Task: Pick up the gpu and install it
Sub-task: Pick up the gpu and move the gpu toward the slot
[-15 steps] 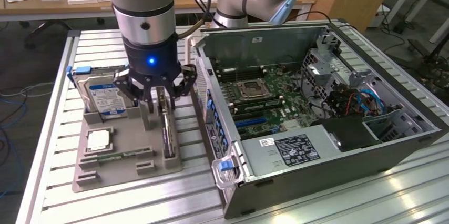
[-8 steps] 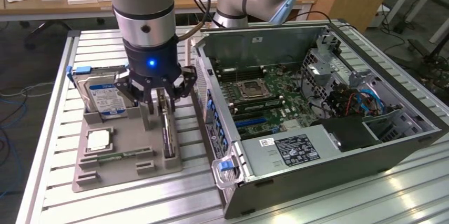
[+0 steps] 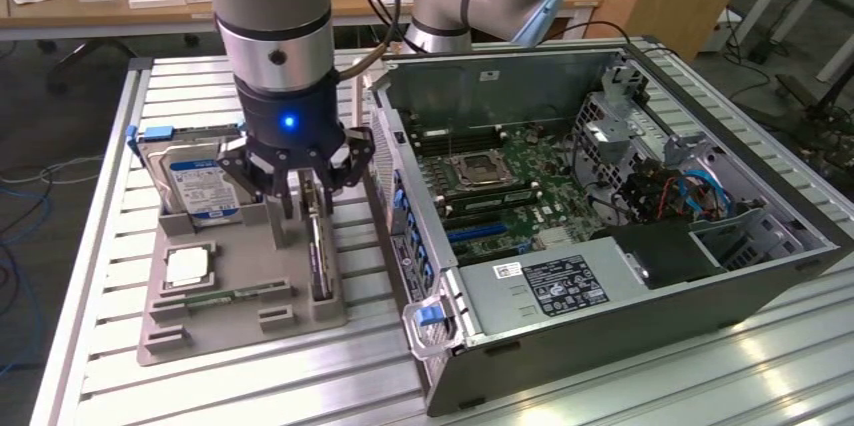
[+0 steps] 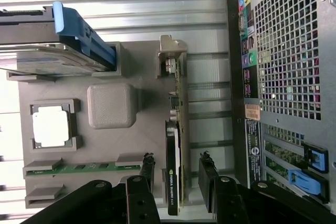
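Now poised straight down over the grey tray (image 3: 240, 331) on the bench (image 3: 200, 386), at the exterior view's left of the open computer case (image 3: 534, 76). Holding the fingers (image 4: 208, 182) spread, one on each face of the gpu (image 4: 173, 150), with a narrow gap to see on both sides in the wrist view, so not pinching it. Finding the gpu upright on its long edge in a slot along the right side of the tray, the side nearest the case, with the black cooler edge-on between the fingers and the silver bracket (image 4: 169, 51) at the far end of the card. Not yet lifted, not yet in the case. Sharing the same tray, further to the exterior view's left: a hard drive (image 3: 200, 186) with a blue-white label standing at the far corner, a square processor chip (image 3: 187, 266) lying flat in its pocket, and a green memory stick (image 3: 227, 298) lying just nearer. Showing inside the case, with its side open, a green motherboard (image 3: 494, 176).
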Controlling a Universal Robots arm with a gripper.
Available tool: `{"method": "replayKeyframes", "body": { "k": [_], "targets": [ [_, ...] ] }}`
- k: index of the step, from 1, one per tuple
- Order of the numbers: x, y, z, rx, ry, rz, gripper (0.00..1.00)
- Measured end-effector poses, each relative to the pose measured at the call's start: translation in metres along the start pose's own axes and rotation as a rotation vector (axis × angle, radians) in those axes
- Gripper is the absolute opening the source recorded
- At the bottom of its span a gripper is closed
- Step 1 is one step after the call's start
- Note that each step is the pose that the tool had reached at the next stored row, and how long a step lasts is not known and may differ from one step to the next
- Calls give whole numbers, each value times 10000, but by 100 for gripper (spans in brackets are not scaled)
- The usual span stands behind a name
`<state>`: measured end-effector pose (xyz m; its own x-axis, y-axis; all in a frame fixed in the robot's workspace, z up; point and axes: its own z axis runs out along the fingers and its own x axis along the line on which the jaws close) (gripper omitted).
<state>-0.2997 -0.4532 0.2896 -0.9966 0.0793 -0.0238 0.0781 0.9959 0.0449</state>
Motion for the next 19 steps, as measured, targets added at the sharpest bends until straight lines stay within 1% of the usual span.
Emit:
{"method": "replayKeyframes", "body": {
  "k": [9,14,19],
  "targets": [
    [3,-6,131,2,2,0,47],
    [6,-8,174,2,2,0,47],
    [12,-12,253,2,2,0,47]
  ]
}}
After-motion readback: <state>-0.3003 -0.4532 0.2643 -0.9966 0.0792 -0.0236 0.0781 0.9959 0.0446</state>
